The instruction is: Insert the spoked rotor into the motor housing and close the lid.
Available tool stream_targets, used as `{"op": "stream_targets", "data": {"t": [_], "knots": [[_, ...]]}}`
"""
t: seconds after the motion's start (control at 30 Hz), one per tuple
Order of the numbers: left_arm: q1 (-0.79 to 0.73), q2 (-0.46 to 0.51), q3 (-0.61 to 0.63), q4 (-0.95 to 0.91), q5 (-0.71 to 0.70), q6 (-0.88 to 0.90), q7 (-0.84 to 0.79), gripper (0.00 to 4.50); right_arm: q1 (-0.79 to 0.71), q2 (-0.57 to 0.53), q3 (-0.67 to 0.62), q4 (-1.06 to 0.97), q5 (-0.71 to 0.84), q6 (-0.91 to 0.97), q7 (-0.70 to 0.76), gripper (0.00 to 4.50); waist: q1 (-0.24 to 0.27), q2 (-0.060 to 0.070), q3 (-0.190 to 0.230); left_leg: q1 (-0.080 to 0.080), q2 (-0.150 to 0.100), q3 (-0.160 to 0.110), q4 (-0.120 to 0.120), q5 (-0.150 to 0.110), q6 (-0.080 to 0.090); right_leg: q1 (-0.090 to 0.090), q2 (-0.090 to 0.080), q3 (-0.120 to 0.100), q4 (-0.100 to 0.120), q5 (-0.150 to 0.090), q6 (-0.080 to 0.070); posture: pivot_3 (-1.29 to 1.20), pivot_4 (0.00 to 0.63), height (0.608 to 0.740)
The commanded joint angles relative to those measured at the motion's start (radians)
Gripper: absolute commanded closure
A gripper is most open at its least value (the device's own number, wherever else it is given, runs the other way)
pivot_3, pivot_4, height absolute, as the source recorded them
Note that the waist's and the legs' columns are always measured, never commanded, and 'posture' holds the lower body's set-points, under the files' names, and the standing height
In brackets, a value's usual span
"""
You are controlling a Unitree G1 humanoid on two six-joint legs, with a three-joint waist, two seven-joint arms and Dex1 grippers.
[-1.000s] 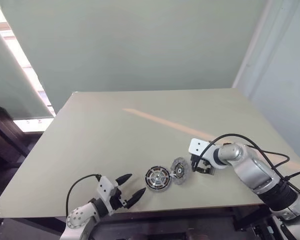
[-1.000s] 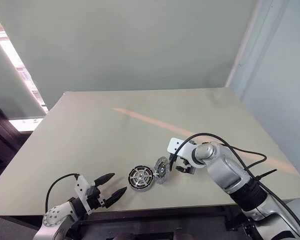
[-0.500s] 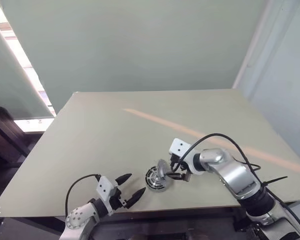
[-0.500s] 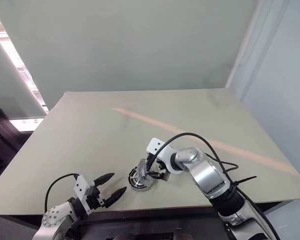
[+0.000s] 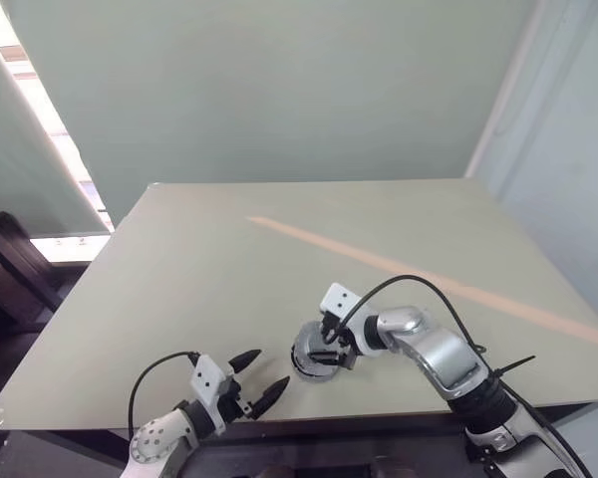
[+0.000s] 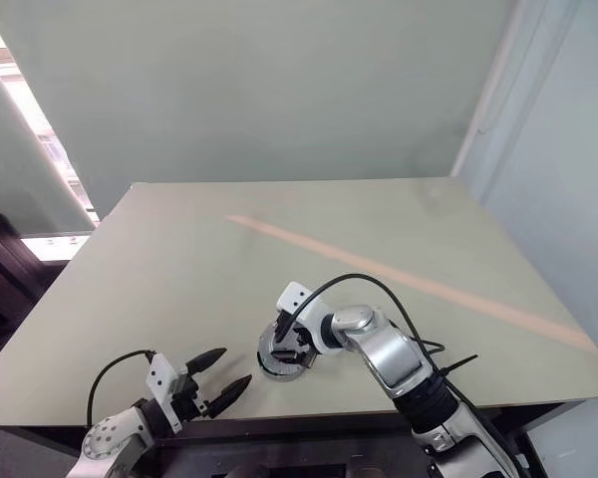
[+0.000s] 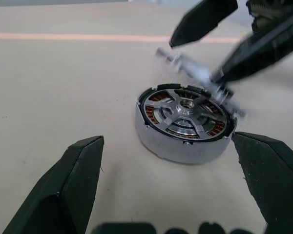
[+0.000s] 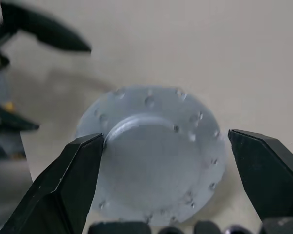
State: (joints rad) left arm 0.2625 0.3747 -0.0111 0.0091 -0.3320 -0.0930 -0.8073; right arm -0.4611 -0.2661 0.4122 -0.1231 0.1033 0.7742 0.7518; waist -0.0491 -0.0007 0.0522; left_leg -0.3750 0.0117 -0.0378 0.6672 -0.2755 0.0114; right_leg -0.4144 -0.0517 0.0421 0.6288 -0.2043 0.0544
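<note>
Rotor seated, lid half on

The spoked rotor (image 7: 185, 108) sits inside the motor housing (image 7: 183, 131). The lid (image 7: 198, 73) hangs tilted over the housing's far rim, between the right gripper's (image 5: 328, 349) wide fingers and not yet flat. The left gripper (image 5: 255, 378), wide and empty, waits beside the housing, close to the tabletop's (image 5: 279, 259) front edge; beyond it lies open room.

Both arms are silver-grey metal with rounded joint housings. The right arm (image 5: 441, 357) carries a white boxy wrist block, a dark ribbed cuff near the elbow and a thin black cable looping over it. The left arm (image 5: 162, 438) has perforated silver casing, a white block and its own black cable. Each gripper ends in two black, tapered fingers (image 5: 246, 358).
</note>
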Motion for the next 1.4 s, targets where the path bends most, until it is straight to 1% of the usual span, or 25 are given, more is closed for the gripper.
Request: {"op": "stream_targets", "data": {"t": [0.03,0.17,0.27,0.43,0.57,0.7,0.8,0.9,1.27,1.4], "knots": [[-0.008,-0.002,0.007,-0.037,-0.008,-0.014,-0.001,0.00,0.019,0.005,-0.114,-0.057,0.107,-0.058,0.039,0.05,0.000,0.000,0.000,0.000,0.000,0.000,0.000,0.000,0.000,0.000,0.000,0.000,0.000,0.000,0.000,0.00,0.000,0.740],[-0.012,-0.001,0.006,-0.034,-0.009,-0.013,-0.006,0.00,0.071,-0.001,-0.185,-0.105,0.186,-0.079,0.058,0.05,0.000,0.000,0.000,0.000,0.000,0.000,0.000,0.000,0.000,0.001,0.000,0.000,0.000,0.000,0.000,0.00,0.000,0.740],[-0.018,0.001,0.004,-0.029,-0.010,-0.012,-0.012,0.00,0.117,-0.016,-0.198,-0.114,0.203,-0.137,0.074,0.05,0.000,0.000,0.000,0.001,0.000,0.000,0.000,0.000,0.000,0.002,0.000,0.000,0.000,0.000,0.000,0.00,0.000,0.740],[-0.037,0.008,-0.001,-0.025,-0.007,-0.011,-0.031,0.00,0.160,-0.006,-0.219,-0.078,0.254,-0.187,0.100,0.05,0.000,0.000,0.000,0.006,0.000,0.000,0.000,0.000,0.000,0.006,0.000,0.000,0.000,-0.001,-0.002,0.00,0.000,0.740],[-0.048,0.012,0.000,-0.022,-0.006,-0.010,-0.040,0.00,0.185,-0.019,-0.198,-0.034,0.229,-0.291,0.127,0.05,0.000,0.000,0.000,0.009,0.000,0.000,0.000,0.000,0.000,0.009,0.000,0.000,0.001,-0.001,-0.002,0.00,0.000,0.740],[-0.051,0.016,0.004,-0.020,-0.006,-0.009,-0.047,0.00,0.200,-0.037,-0.156,0.013,0.196,-0.349,0.144,0.05,0.000,0.000,0.000,0.009,0.000,0.001,0.000,0.000,0.000,0.009,0.000,0.001,0.001,-0.001,-0.002,0.00,0.000,0.740],[-0.053,0.018,0.007,-0.017,-0.005,-0.016,-0.051,0.00,0.198,-0.031,-0.144,0.051,0.185,-0.378,0.141,0.05,0.000,0.000,0.000,0.010,0.000,0.001,0.000,0.000,0.000,0.009,0.001,0.001,0.001,-0.001,-0.002,0.00,0.000,0.740],[-0.048,0.030,0.007,-0.033,-0.017,0.022,-0.055,0.54,0.191,-0.029,-0.127,0.089,0.166,-0.404,0.142,0.00,0.000,0.000,0.000,0.010,0.000,0.001,0.000,0.000,0.000,0.009,0.001,0.001,0.001,-0.001,-0.002,0.00,0.000,0.740],[-0.038,0.051,0.012,-0.049,-0.018,0.050,-0.066,4.44,0.157,0.007,-0.111,0.230,0.129,-0.516,0.159,0.00,0.000,0.000,0.000,0.010,0.000,0.001,0.000,0.000,0.000,0.009,0.001,0.001,0.001,-0.001,-0.002,0.00,0.000,0.740],[-0.034,0.055,0.018,-0.054,-0.020,0.050,-0.066,4.48,0.156,0.025,-0.105,0.259,0.123,-0.548,0.173,0.00,0.000,0.000,0.000,0.010,0.000,0.001,0.000,0.000,0.000,0.009,0.001,0.002,0.002,-0.001,-0.002,0.00,0.000,0.740]]}}
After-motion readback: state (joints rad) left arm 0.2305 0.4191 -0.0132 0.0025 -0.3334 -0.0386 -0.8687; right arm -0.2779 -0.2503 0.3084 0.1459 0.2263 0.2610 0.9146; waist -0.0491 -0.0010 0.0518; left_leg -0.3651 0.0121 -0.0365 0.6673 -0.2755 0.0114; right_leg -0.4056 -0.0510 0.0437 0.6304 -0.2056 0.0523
